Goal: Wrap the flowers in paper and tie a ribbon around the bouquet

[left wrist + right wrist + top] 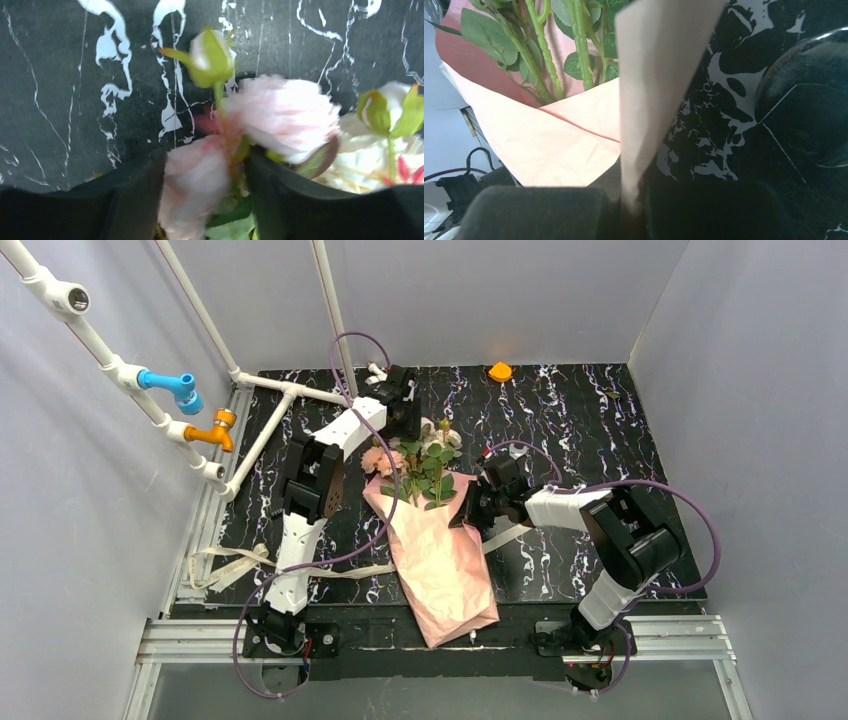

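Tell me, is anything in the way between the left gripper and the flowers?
Nothing visible is in the way. The left gripper is right at the flowers, with one pink rose sitting between its two fingers.

Soft, even light, faint shadows. The flowers (280,117) just beyond the left hand (202,160) blur; the paper (659,75) at the right hand (629,200) looks unfocused.

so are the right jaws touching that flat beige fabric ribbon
Not touching. The right wrist view shows the pink wrapping paper running down into the right gripper, where it is pinched between the shut jaws.
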### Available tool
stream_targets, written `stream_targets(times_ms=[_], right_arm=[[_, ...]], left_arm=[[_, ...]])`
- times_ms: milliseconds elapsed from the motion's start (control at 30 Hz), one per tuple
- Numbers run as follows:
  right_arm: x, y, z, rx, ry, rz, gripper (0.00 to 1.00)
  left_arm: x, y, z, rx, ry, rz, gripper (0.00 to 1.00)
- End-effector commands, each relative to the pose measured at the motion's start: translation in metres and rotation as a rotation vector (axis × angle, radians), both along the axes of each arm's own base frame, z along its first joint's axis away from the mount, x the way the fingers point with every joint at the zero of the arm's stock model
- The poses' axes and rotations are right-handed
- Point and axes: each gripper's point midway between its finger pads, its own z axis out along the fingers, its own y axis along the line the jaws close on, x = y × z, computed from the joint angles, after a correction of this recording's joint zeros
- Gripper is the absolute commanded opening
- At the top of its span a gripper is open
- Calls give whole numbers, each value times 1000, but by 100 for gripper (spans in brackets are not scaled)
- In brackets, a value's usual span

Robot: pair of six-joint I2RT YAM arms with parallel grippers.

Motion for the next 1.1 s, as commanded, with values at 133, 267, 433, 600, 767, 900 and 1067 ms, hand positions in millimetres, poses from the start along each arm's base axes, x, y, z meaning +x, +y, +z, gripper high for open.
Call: stream_targets(times_ms=[133, 267, 433, 600, 767, 900, 1067], right_arm=[[13, 10, 2, 53, 12, -65, 1], [21, 13, 5, 75, 20, -120, 1], [32, 15, 14, 93, 13, -181, 1], [42, 15, 21, 119, 2, -256, 1], [41, 16, 16, 138, 20, -279, 1], [27, 27, 17, 136, 31, -236, 1], [19, 33, 15, 122, 38, -229, 1]], left_arm=[[-17, -9, 42, -85, -11, -15, 5], [-38, -3, 57, -113, -1, 28, 3], [-69, -5, 58, -137, 39, 63, 0], [-97, -10, 17, -99, 208, 51, 41], [-104, 24, 130, -46, -13, 27, 98], [-210, 89, 119, 16, 101, 171, 96], [-278, 89, 103, -148, 129, 155, 96]])
